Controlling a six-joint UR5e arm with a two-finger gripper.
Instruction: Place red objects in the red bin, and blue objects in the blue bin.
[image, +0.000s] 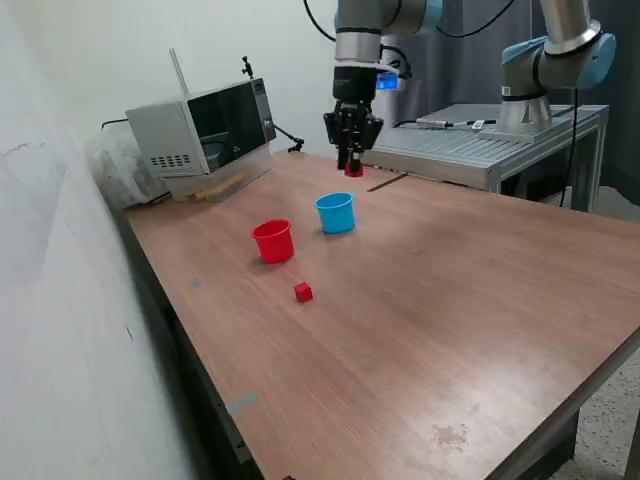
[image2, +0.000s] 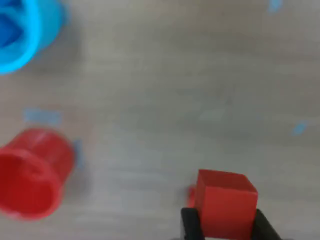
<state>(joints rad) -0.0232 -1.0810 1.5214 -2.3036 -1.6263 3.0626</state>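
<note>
Arm hanging vertical, gripper (image: 353, 158) pointing straight down, raised above the table (image: 480, 300).
Fingers (image2: 192, 225) closing on a red cube (image2: 225, 202), one on each side, holding it clear of the table surface; wrist vertical.

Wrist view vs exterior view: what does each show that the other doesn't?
Only the wrist view: dark blue contents inside the blue cup.
Only the exterior view: a microwave, another arm.
Both: the red cup, blue cup, held cube, a second red cube on the table.
</note>
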